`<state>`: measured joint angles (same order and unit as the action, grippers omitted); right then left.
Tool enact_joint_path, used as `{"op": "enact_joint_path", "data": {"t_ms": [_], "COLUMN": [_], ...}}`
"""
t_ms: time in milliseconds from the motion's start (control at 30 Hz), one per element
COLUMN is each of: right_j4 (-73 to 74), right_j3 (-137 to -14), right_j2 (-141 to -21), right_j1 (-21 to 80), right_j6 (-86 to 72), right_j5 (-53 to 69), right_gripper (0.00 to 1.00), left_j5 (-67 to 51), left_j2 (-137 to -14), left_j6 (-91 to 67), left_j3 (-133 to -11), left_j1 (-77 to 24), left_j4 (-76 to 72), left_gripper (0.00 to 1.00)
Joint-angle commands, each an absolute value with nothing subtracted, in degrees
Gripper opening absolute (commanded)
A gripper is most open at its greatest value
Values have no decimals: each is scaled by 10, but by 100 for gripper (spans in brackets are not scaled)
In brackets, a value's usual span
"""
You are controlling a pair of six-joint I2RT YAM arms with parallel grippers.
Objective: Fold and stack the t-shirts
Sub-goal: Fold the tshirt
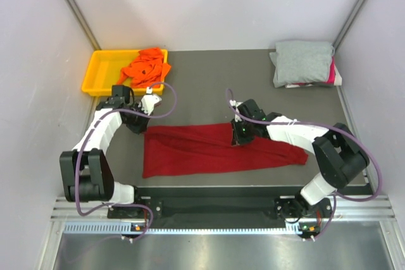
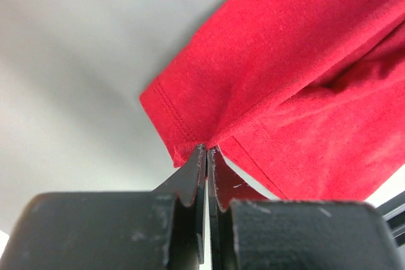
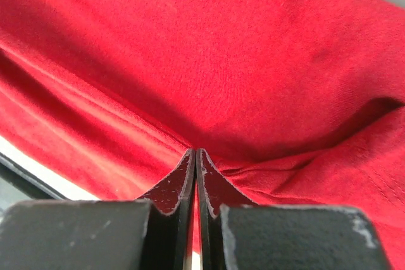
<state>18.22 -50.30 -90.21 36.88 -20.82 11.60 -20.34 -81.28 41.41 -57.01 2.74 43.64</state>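
Left jaws pinch a corner of the dark red t-shirt (image 1: pixel 190 150), right jaws pinch a fold in its middle, both shut tight. It lies in a long strip on the desk (image 1: pixel 209 80). Folding seems next: first open both jaws.

The dark red t-shirt (image 1: pixel 209 150) is soft, matt knit cloth, faintly fuzzy, with a double-stitched hem. The orange t-shirt (image 1: pixel 145 66) and grey t-shirt (image 1: pixel 302 61) are matt cloth too. The yellow tray (image 1: pixel 101 71) is smooth, glossy plastic. The table (image 1: pixel 209 86) is matt dark grey. The left end effector (image 2: pixel 207 150) and right end effector (image 3: pixel 195 152) are matt black, scuffed with pale nicks. The near rail (image 1: pixel 221 226) is ribbed bright metal.
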Motion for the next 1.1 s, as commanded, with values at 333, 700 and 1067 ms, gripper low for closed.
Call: {"op": "enact_joint_path", "data": {"t_ms": [333,700,1067], "right_j4": [123,174,266], "right_j3": [-454,-493,-508], "right_j2": [-882,-773,-719], "right_j1": [376,368,68], "right_j6": [-220,-204,-181], "right_j5": [110,150,32], "right_gripper": [3,48,50], "left_j5": [-171,-269,-185], "left_j2": [-794,-755,-885], "left_j6": [523,630,322], "left_j3": [-482,-576,-622], "left_j1": [31,47,41], "left_j4": [490,651,384], "left_gripper": [3,51,79]}}
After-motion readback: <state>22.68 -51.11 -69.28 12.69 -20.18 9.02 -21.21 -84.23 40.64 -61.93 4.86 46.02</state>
